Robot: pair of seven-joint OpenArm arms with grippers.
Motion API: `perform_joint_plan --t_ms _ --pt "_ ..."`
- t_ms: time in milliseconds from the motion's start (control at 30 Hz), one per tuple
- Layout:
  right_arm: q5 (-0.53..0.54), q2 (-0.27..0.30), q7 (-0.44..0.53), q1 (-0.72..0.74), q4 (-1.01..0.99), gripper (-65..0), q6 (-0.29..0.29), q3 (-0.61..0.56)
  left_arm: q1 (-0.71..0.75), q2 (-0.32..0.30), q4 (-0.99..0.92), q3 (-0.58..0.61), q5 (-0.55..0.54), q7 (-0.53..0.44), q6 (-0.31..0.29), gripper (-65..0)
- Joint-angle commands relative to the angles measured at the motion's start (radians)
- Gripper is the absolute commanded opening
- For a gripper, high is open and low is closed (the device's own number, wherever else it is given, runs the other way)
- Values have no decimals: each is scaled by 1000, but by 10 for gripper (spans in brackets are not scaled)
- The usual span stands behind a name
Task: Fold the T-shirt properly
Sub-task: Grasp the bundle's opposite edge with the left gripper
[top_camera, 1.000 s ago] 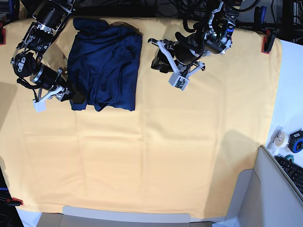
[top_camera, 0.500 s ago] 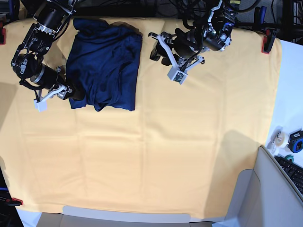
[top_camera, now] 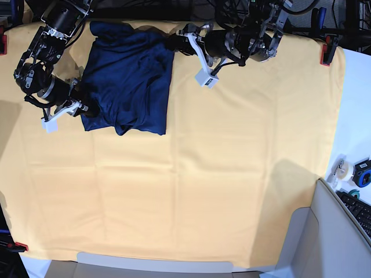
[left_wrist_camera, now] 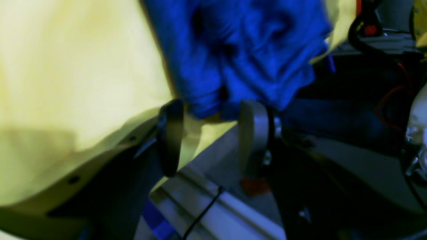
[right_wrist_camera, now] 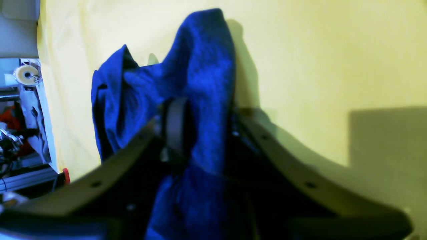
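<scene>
Navy knit fabric: the T-shirt [top_camera: 128, 81], one item, lying bunched and partly folded on the pale yellow cloth [top_camera: 203, 174] that covers the tabletop.

Right tool [right_wrist_camera: 200, 128]: closed on a raised ridge of the shirt's lower left corner; fabric fills the gap between its two fingers and drapes down below them. A second ago those fingers stood wide beside the hem; they have since come together on the cloth, and the corner has drawn slightly inward.

Left tool [left_wrist_camera: 210, 133]: fingers parted, nothing held. A rumpled edge of the shirt lies just ahead of the fingertips, touching or nearly so; blur prevents telling which. Over the last second this tool has travelled from bare cloth well to the side across to the shirt's top right corner, opening wider on the way.

Assessment: one corner is secured and the other is about to be taken. A two-corner hold would likely allow the next fold. The shirt is still creased and uneven, so folding looks well short of finished.
</scene>
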Motion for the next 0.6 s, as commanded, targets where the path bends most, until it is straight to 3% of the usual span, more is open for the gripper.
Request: perform_joint_plan --t_ms 0,100,300,567 --pt "7 11 -4 6 13 -460 4 0 -17 1 -10 -1 -43 -4 1 -373" --pt "8 10 -4 -1 13 -482 4 0 -59 1 -67 -1 -86 -4 1 -352" --pt "8 -9 -4 -1 13 -631 4 0 -65 3 -73 -1 -97 -3 1 -350" --pt "8 -9 -4 -1 13 -636 4 0 -74 4 -76 8 -97 5 1 -348"
